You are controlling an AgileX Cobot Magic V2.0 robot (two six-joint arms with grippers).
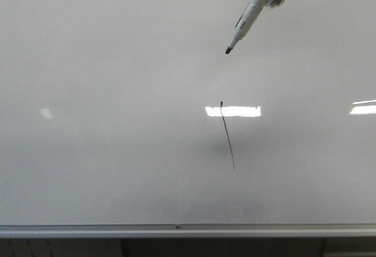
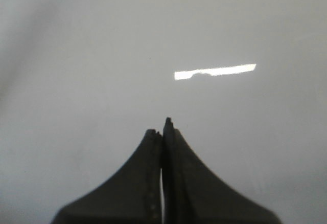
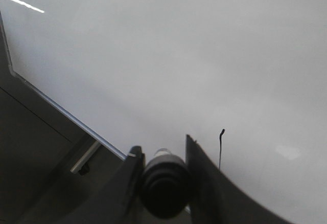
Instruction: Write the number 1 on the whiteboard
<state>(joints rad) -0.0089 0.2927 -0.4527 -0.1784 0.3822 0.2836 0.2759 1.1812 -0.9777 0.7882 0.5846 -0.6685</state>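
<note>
The whiteboard (image 1: 106,63) fills the front view, glossy white-grey, with its silver rail (image 1: 176,229) along the lower edge. On it stands the number 1 (image 1: 227,137), a thin black slanted stroke, thicker at the top. A white marker (image 1: 249,16) with a black tip hangs above and right of the stroke, its tip off the stroke. My right gripper (image 3: 162,155) is shut on the marker (image 3: 164,183), seen end-on between the fingers, with the stroke (image 3: 220,150) just beyond. My left gripper (image 2: 162,129) is shut on nothing, facing bare board (image 2: 102,55).
Bright rectangular light reflections (image 1: 233,111) lie on the board, one crossing the top of the stroke, another at the right edge (image 1: 363,108). Below the rail (image 3: 66,114) is a dark area with a metal bracket (image 3: 86,157).
</note>
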